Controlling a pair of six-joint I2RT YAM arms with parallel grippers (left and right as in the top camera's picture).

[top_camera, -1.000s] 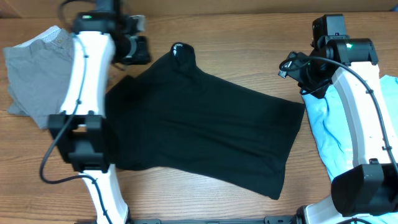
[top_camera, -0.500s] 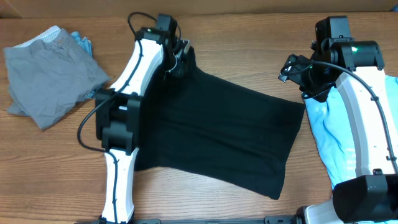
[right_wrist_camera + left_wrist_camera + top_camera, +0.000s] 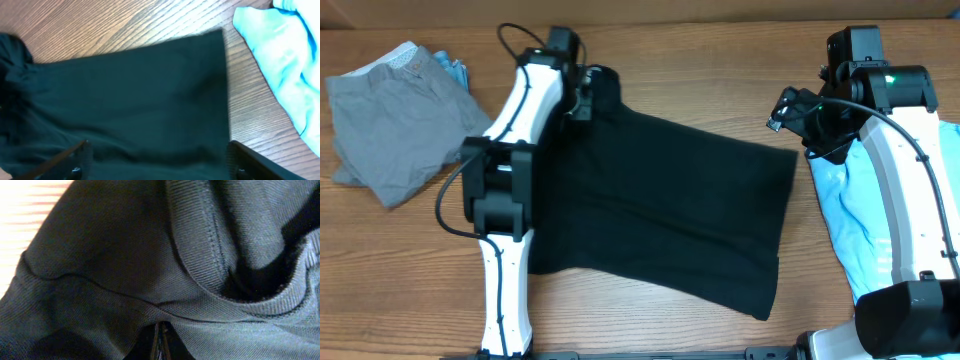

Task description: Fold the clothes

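The black T-shirt (image 3: 660,210) lies spread on the wooden table (image 3: 720,50), occupying the centre of the work area, with its collar (image 3: 605,78) toward the far edge and its hem toward the near right. The fabric lies mostly flat, with a raised bunch at the collar. The left gripper (image 3: 582,100) is positioned at the collar end of the shirt, its arm reaching across the shirt's left side. In the left wrist view the fingertips (image 3: 161,340) stand together at the bottom of the frame, clamped on a fold of black fabric just below the ribbed neckband (image 3: 200,255); the cloth creases toward the pinch point. The right gripper (image 3: 157,147) is located beyond the shirt's right edge, above the table surface. Its fingers (image 3: 75,157) stand wide apart, and nothing is held between them; the right wrist view looks across the flat right portion of the shirt and a strip of bare wood. The grey garment (image 3: 395,120) lies crumpled at the far left of the table, well apart from the black T-shirt, with a small bit of light-blue cloth (image 3: 450,70) at its upper right corner. The light-blue tee (image 3: 845,215) lies at the right edge of the table, partly under the right arm, near the shirt's right edge but not touching it.
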